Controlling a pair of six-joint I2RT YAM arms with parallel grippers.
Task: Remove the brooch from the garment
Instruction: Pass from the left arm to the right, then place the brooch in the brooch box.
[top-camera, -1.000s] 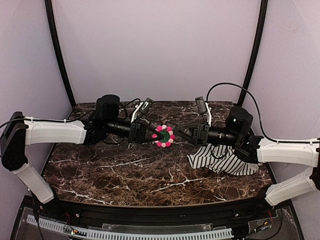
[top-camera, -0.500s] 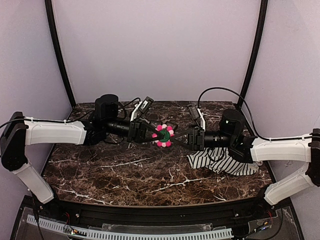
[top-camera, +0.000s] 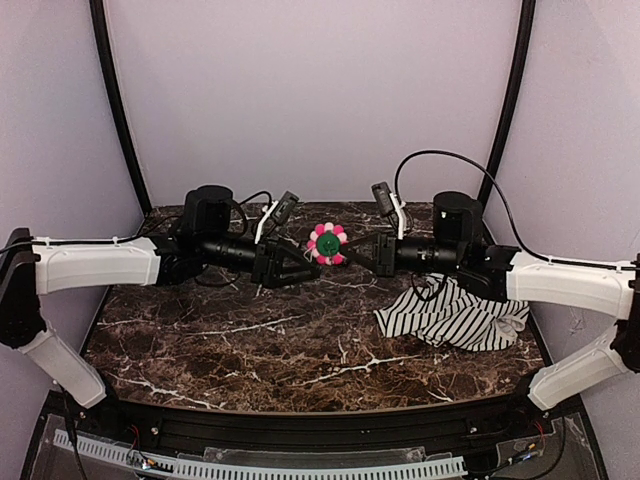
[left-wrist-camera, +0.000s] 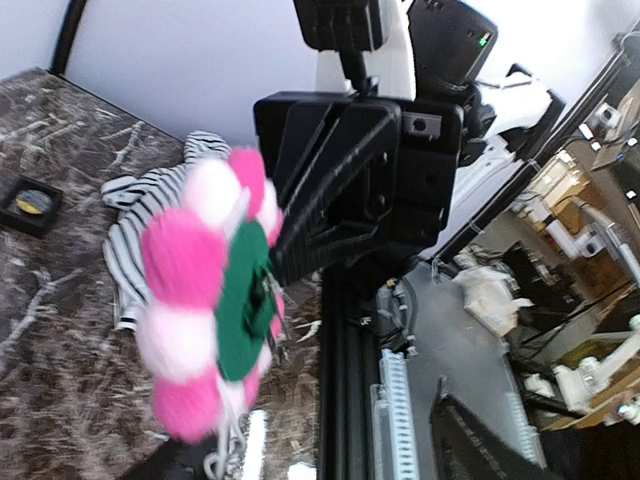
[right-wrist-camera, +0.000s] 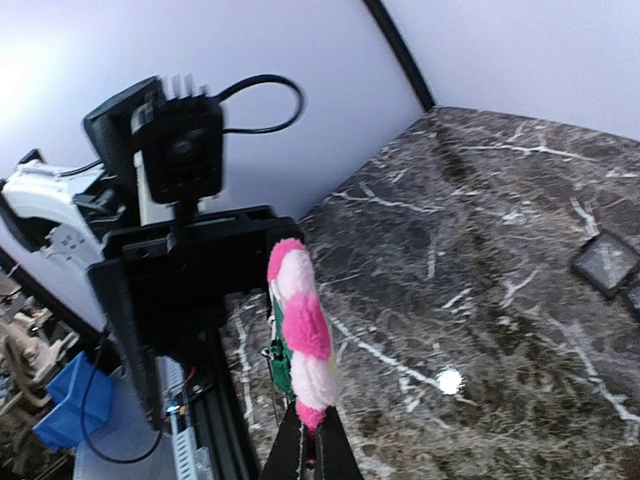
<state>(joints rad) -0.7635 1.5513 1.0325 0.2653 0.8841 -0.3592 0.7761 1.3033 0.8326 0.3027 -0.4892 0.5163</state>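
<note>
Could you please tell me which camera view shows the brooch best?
The left wrist view: the brooch fills it, with pink and white petals and the green centre visible, though tilted and slightly blurred. Top external shows the brooch face-on but tiny; right wrist shows it edge-on.

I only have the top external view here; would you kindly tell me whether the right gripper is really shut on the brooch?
Observer: Yes. In the right wrist view the right gripper pinches the lower edge of the brooch, with its fingers together.
Operator: Thank you. Is there anything lying about that I can't make out from up here?
Observer: A small black square frame lies flat on the table, well apart from the brooch.
</note>
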